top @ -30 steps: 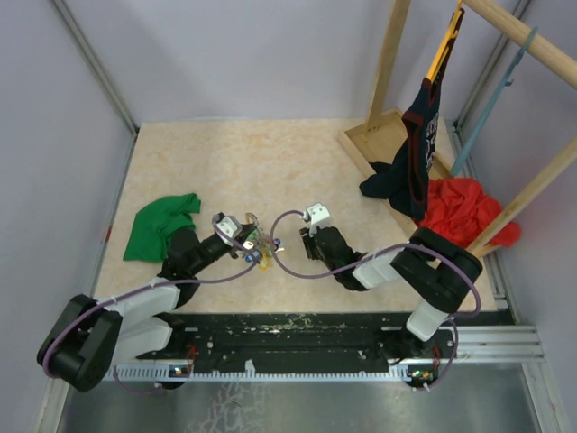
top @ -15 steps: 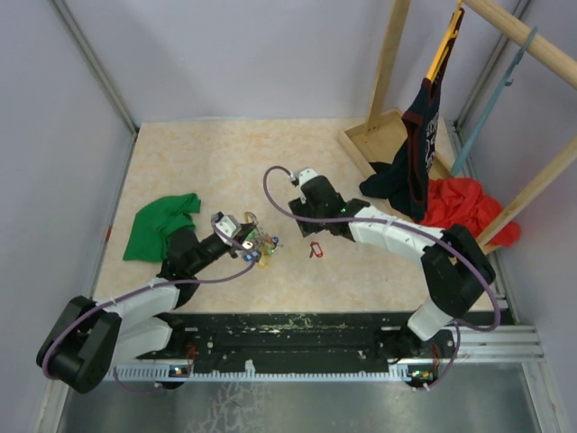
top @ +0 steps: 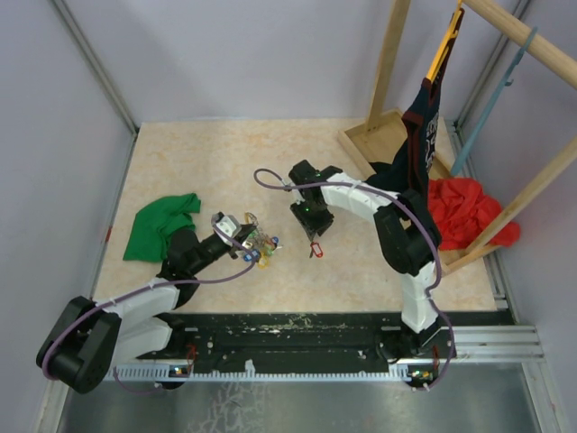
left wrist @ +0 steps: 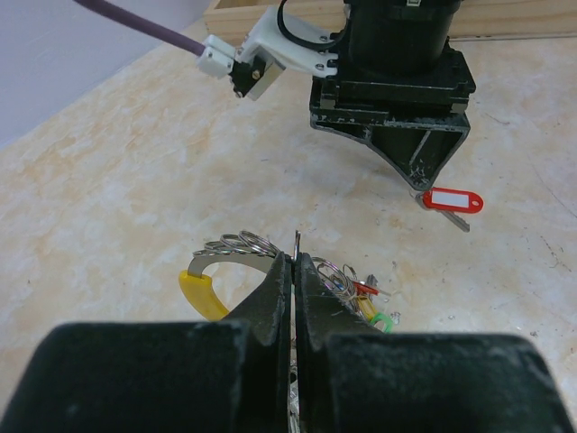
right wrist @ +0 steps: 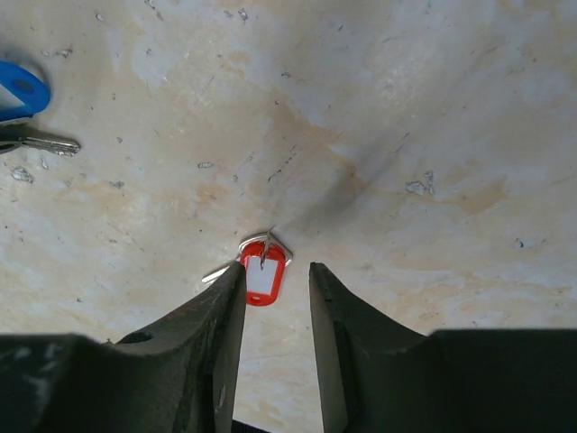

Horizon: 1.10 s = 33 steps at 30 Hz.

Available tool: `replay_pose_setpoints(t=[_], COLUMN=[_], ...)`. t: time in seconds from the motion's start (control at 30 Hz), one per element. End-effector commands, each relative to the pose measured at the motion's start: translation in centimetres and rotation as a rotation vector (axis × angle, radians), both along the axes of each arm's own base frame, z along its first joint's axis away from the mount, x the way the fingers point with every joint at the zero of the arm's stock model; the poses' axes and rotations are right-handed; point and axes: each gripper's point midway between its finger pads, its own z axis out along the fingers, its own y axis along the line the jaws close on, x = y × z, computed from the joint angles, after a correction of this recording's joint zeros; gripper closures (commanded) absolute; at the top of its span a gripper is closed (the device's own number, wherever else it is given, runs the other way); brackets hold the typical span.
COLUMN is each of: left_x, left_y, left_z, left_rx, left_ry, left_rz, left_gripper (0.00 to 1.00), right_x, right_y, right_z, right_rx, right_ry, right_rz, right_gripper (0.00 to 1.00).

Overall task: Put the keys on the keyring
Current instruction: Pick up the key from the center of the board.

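On the tan table [top: 198,153], our left gripper [left wrist: 294,271] is clamped on the keyring [left wrist: 239,245]. Our right gripper [right wrist: 276,275] hangs empty, jaws narrowly parted, over a red-tagged key [right wrist: 262,273] lying loose nearby. We judge pickup comes next: lower astride the tag, then close.
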Motion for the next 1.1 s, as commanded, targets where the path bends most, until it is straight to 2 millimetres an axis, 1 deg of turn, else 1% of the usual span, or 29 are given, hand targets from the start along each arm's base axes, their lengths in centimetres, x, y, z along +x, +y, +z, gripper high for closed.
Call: replay_pose_setpoints(t=[0.0,0.37,0.6,0.9,1.07], left_x=[0.3,0.3,0.3,0.4,0.5], left_y=[-0.1,-0.3,-0.4,-0.5,-0.6], left_z=[1.7,1.7,1.5,1.4,1.3], left_rx=[-0.03,-0.033,-0.032,-0.03,-0.028], left_ry=[-0.039,-0.034,-0.028,-0.022,-0.02], left_rz=[-0.004,-0.011,-0.015,-0.019,-0.024], left_gripper=[1.0,1.0,1.0,1.0,1.0], right_x=[-0.2,0.0,0.2,0.0,-0.2], right_y=[0.3,0.8,1.2,1.0,0.9], right_z=[1.0,-0.2,-0.5,-1.2,-1.4], right_rx=[-0.005,-0.006,0.002,-0.012,-0.014], right_ry=[0.053,0.085,0.091,0.105,0.115], right_rz=[0.037,0.042,0.044,0.043,0.043], right_gripper=[0.66,0.77,0.78,0.81,0.86])
